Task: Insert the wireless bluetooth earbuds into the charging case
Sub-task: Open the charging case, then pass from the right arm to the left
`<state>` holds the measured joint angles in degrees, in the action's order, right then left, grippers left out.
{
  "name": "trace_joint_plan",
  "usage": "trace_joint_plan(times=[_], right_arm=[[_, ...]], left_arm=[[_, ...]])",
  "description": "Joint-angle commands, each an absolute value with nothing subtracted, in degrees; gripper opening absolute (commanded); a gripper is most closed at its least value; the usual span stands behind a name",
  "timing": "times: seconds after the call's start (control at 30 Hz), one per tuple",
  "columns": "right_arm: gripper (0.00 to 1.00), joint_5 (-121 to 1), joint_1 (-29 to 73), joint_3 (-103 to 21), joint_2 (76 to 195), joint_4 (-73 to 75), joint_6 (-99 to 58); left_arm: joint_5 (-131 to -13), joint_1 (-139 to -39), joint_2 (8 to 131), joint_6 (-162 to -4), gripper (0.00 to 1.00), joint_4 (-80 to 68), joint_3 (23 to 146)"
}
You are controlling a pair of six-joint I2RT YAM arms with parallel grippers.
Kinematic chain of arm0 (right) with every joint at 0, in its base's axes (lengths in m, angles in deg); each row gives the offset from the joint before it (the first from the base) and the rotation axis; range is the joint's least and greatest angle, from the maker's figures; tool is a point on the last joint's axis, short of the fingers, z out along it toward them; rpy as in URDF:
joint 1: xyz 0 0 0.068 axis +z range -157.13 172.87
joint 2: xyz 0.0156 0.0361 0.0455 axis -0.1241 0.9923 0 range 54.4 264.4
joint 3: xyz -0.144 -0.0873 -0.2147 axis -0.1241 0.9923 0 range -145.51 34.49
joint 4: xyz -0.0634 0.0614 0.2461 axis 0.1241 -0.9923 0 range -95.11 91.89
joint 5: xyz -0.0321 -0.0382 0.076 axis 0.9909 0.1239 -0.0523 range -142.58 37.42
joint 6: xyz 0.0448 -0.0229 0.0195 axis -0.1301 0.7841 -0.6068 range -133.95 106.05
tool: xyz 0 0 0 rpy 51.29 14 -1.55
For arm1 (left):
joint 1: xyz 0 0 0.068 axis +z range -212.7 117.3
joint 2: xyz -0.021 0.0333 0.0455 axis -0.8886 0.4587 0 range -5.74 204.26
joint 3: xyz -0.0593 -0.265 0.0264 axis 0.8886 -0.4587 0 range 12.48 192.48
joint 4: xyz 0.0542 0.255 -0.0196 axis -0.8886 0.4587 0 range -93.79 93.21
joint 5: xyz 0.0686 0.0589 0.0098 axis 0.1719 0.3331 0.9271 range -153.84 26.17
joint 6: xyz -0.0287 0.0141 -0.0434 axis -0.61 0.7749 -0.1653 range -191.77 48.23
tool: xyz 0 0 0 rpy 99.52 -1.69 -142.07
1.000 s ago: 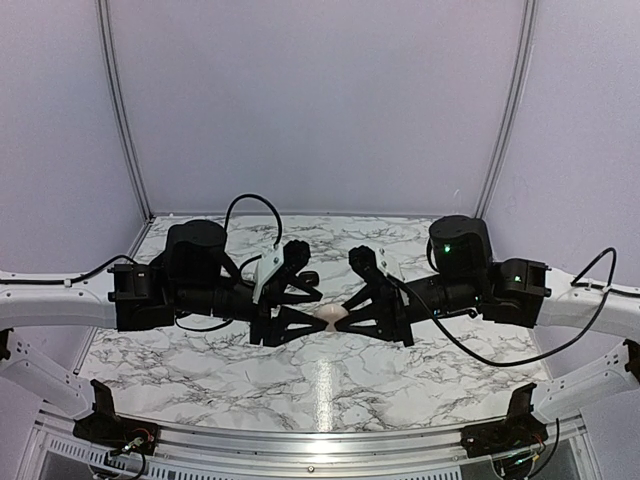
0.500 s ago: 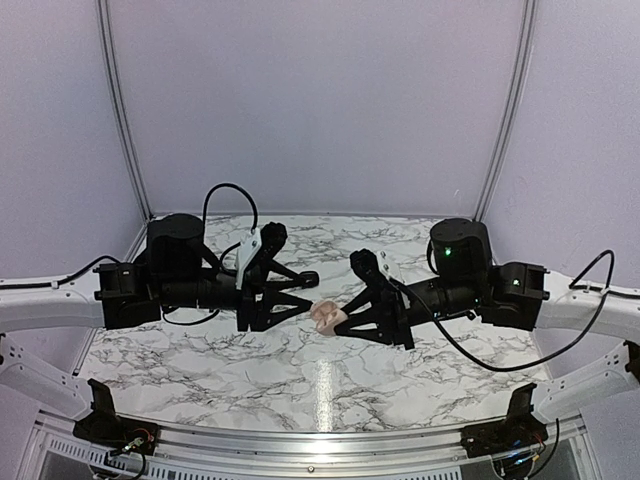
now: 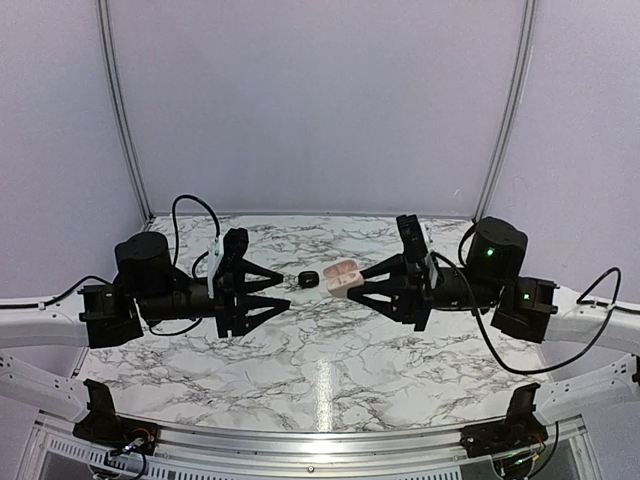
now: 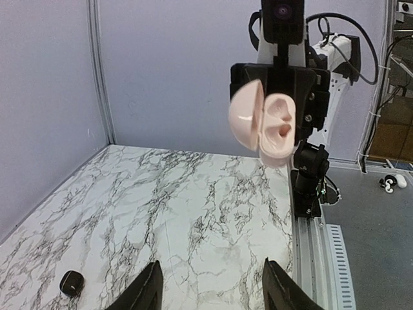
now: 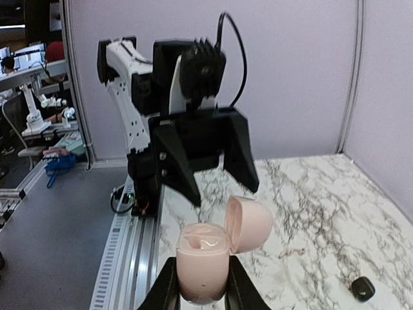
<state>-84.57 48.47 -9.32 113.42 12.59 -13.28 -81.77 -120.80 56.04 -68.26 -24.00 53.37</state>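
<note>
So the charging case (image 4: 281,126) was up in the air, off the bench (image 4: 193,213), roughly over the middle of it and a bit toward the far edge. It was hinged open. The lid (image 4: 245,119) was swung out toward the far edge, so lid and base sat side by side and the long spread of the thing ran near-to-far across the bench. The open mouth with the two pink wells was tilted, facing up as well as toward the left arm, away from the wrist that carried it.

The right claw (image 5: 201,287) had it, jaws pinched on the two sides of the base, with the base poking out past the tips. The lid stuck out free beside them.

The left claw (image 3: 285,289) faced it from the other side with a clear gap between them. Its jaws stood apart with nothing in them, and it was off the surface too.

Down on the bench, in the gap between the two claws in the overhead view, lay a small black rounded lump (image 3: 309,278). It touched neither of them. I couldn't tell what it was from these views.
</note>
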Motion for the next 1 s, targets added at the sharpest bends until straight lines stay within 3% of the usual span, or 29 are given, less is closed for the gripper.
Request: trace_joint_plan(times=[0.0,0.3,0.97], right_arm=[[0.00,-85.7,47.6,-10.6,114.3,28.6,-18.1],[0.00,-87.9,49.0,-11.8,119.7,38.8,-20.3],[0.00,-86.6,51.6,-13.1,128.1,51.7,-23.7]], left_arm=[[-86.4,-120.7,55.3,-66.8,0.54,-34.6,52.0],[-91.2,-121.9,58.3,-71.4,0.49,-45.8,54.4],[-89.5,-124.1,62.7,-76.0,0.34,-53.9,55.2]])
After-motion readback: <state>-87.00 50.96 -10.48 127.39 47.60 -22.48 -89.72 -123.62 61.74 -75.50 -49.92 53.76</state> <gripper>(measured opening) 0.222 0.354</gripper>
